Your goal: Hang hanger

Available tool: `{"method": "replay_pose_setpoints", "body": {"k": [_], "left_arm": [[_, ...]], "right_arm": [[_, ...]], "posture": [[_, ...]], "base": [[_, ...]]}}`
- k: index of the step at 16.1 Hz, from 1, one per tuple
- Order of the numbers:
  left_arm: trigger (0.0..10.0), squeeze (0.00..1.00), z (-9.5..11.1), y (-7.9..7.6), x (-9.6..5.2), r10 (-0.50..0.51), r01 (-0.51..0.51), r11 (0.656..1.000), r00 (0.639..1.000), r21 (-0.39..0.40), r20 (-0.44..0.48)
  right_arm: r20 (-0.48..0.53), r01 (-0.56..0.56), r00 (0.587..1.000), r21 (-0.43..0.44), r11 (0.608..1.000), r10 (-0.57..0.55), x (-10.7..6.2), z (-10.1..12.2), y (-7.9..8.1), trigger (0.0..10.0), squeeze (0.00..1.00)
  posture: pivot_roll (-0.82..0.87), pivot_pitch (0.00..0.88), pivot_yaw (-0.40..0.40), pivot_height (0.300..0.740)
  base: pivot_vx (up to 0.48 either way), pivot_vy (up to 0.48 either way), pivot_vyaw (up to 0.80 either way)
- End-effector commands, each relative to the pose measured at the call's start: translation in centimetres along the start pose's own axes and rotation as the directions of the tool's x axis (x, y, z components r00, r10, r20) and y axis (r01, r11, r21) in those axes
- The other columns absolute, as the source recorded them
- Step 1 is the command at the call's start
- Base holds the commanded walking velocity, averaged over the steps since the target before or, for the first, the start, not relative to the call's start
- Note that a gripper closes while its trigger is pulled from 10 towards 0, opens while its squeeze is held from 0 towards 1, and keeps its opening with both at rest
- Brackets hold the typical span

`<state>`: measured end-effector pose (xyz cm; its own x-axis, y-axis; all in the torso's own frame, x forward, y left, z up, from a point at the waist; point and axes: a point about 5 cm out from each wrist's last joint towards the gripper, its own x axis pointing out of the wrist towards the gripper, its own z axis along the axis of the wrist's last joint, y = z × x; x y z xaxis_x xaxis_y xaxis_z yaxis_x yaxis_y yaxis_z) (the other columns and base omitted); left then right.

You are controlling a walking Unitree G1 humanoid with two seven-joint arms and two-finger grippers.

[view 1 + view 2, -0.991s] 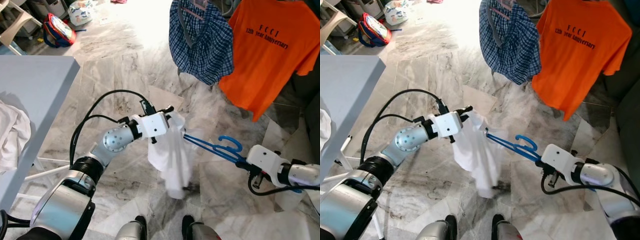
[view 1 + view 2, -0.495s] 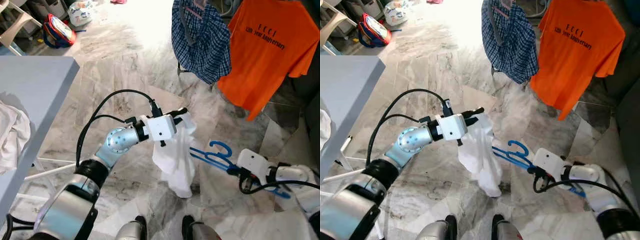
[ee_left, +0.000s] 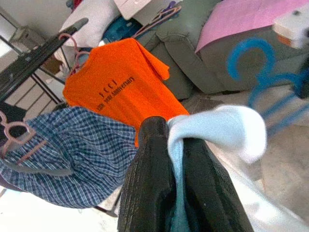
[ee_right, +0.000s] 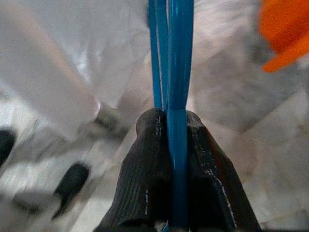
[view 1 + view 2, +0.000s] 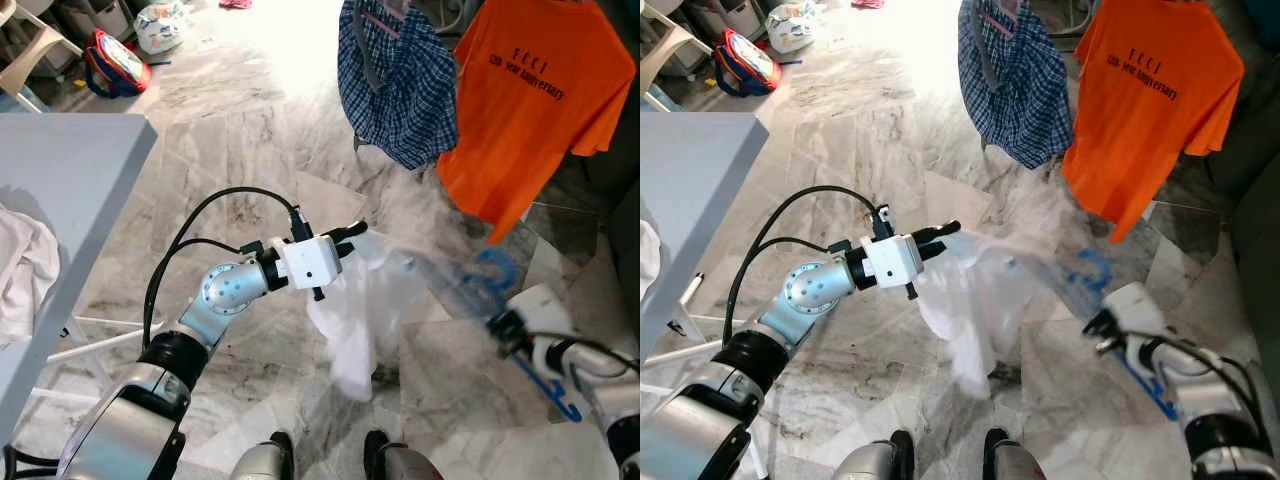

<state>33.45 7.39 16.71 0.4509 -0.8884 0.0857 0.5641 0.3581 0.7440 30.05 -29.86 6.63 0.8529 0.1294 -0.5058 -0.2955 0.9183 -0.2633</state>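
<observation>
Both grippers hold: left gripper (image 5: 345,236) pinches the white garment (image 5: 360,310), right gripper (image 4: 169,145) clamps the blurred blue hanger (image 4: 177,72); the garment may slip off.

The floor (image 5: 250,140) is grey-white veined marble, pretty glossy, with a bright washed-out patch of light toward the far end. Up in the far left corner sits a round red and blue bag (image 5: 117,60), and just beside it a lumpy white printed bag (image 5: 160,25). Near the bottom edge, the robot's two dark feet (image 5: 325,455) stand on the marble. Along the left side there's a pale grey surface (image 5: 70,190), mostly bare, with a crumpled white cloth (image 5: 25,270) lying on it near its edge. A thin white leg frame stands on the floor below that surface.
</observation>
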Motion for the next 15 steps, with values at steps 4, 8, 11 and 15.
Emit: {"method": "replay_pose_setpoints", "body": {"k": [4, 8, 11, 15], "left_arm": [[10.0, 0.0, -0.2, -1.9, 0.1, 0.009, -0.009, 0.999, 1.0, -0.05, 0.004], [10.0, 0.0, -1.5, -6.7, 0.4, -0.078, 0.066, 0.984, 0.995, -0.164, -0.065], [10.0, 0.0, -2.2, -8.7, 0.1, -0.113, 0.086, 0.972, 0.987, -0.219, -0.114], [10.0, 0.0, -2.6, -9.4, 0.3, -0.124, 0.087, 0.969, 0.981, -0.233, -0.148]], "right_arm": [[0.233, 0.104, 0.957, 0.286, 0.952, -0.175, 0.4, 4.4, -1.3, 10.0, 0.0], [0.6, -0.094, 0.762, 0.474, 0.875, -0.243, -0.2, 14.3, 0.5, 10.0, 0.0], [0.754, -0.323, 0.613, 0.514, 0.795, -0.238, -1.9, 19.9, 3.0, 10.0, 0.0], [0.824, -0.509, 0.53, 0.499, 0.701, -0.201, -3.6, 23.9, 5.8, 10.0, 0.0]], "posture": [[0.02, 0.248, 0.092, 0.74], [0.0, 0.245, 0.084, 0.74], [-0.03, 0.241, 0.077, 0.74], [-0.05, 0.234, 0.067, 0.74]], "base": [[0.0, 0.0, 0.0], [0.0, 0.0, 0.0], [0.0, 0.0, 0.0], [0.0, 0.0, 0.0]]}}
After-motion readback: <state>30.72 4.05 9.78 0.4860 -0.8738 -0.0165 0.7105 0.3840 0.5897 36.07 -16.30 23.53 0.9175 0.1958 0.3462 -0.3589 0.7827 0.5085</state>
